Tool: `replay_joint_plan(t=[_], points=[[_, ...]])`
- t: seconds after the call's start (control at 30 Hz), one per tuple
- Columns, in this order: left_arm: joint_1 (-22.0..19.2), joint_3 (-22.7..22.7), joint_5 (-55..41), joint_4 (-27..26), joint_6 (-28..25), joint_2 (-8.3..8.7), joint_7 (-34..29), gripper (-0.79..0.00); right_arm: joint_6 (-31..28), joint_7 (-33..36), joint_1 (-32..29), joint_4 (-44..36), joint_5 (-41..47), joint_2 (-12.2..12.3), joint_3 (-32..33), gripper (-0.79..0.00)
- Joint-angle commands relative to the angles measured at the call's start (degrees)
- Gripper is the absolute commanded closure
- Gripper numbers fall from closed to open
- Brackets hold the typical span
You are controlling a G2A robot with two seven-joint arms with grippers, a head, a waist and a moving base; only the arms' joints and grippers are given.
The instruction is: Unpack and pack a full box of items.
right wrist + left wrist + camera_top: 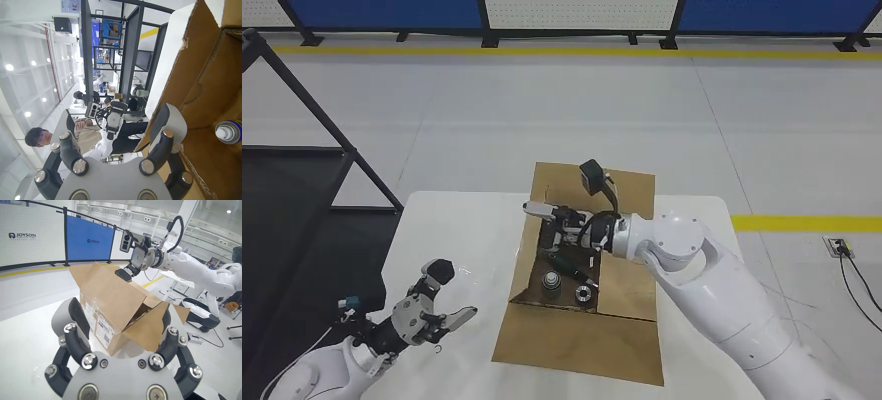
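Gaping open, the brown cardboard box bears white labels.

From my station I saw a pale, glossy floor stretching away beyond the white desk. A yellow line ran across it on the far side, just before a row of blue panels and white perforated panels on black feet. A second yellow strip lay to the right, near a floor socket with a black cable. On the left stood a black metal frame. The right wrist camera gave me round lights set in a white gridded surface, and tall black racking. The left wrist camera showed another white table with drawers well behind.
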Motion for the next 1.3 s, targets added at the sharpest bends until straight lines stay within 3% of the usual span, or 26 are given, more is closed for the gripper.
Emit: replay_joint_plan(t=[0.0, 0.2, 0.6, 0.77, 1.27], points=[[0.11, 0.86, 2.68, -0.88, 3.01, -0.34, 1.93, -0.785, -0.13, 0.09, 0.78, 0.73, 0.33, -0.47, -0.58, -0.785], [-0.22, 3.60, 7.83, -2.15, 4.95, -0.97, 2.84, -0.785, -1.01, 1.11, 2.97, 2.93, 1.38, -2.04, -2.44, -0.785], [-3.65, 9.38, 17.76, -2.13, 16.94, -2.68, 5.36, -0.785, -4.64, 4.30, 5.96, 7.70, 2.61, -4.87, -5.07, -0.785], [-4.63, 11.08, 17.04, -1.51, 21.08, -3.46, 5.60, -0.785, -6.30, 7.23, 6.55, 9.39, 3.28, -5.56, -5.13, -0.785], [-3.01, 8.22, 13.83, -0.72, 23.62, -4.28, 3.94, -0.785, -8.78, 9.70, 5.20, 10.56, 1.43, -5.55, -1.78, -0.785]])
